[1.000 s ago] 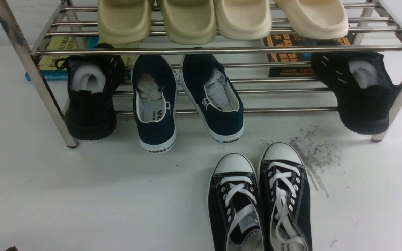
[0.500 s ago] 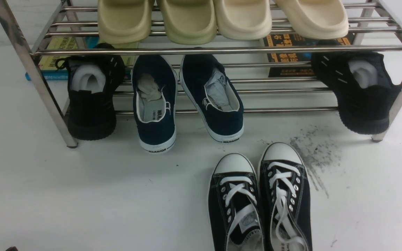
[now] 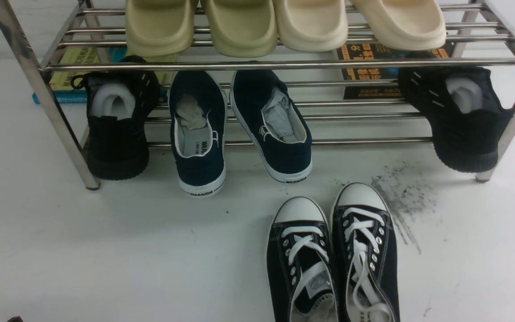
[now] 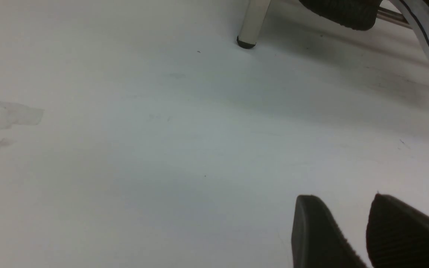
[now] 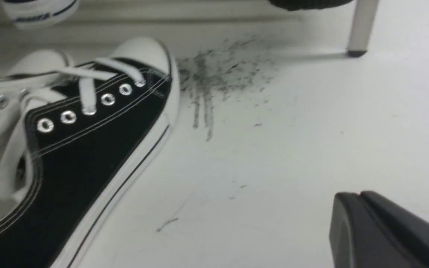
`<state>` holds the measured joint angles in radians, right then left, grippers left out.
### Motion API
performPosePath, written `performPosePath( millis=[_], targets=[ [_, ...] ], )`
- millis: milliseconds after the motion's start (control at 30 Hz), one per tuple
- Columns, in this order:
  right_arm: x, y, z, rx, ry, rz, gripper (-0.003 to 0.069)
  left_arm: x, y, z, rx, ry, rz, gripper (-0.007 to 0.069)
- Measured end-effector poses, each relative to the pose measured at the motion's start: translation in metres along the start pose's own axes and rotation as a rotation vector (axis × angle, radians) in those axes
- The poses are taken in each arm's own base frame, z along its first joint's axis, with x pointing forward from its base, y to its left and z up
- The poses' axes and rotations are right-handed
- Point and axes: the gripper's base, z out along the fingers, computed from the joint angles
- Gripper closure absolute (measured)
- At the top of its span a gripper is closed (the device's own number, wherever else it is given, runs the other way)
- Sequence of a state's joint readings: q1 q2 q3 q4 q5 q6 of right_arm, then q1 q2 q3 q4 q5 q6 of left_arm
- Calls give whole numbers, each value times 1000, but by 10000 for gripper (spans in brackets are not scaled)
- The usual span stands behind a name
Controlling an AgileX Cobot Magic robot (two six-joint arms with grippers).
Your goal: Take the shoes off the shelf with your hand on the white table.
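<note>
L tool [image 4: 343,230] low, parted | R tool [image 5: 352,223] low, tips together

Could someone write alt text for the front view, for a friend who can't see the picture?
A pair of black canvas sneakers with white laces stands side by side on a white table, toes toward a steel-tube shelf. The shelf holds navy shoes and black knit sneakers below, cream slippers above.
</note>
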<state>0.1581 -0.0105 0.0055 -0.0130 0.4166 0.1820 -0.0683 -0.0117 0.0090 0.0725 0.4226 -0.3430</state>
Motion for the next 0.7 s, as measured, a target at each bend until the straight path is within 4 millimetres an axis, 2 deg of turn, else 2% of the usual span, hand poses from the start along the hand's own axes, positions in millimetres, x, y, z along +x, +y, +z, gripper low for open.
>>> performPosePath(
  millis=[167, 700],
  targets=[
    [0, -3, 0, 53, -16, 8, 620, 0, 0, 0, 0, 0, 0, 383],
    [0, -3, 0, 57, -18, -37, 601, 0, 0, 0, 0, 0, 0, 383]
  ],
)
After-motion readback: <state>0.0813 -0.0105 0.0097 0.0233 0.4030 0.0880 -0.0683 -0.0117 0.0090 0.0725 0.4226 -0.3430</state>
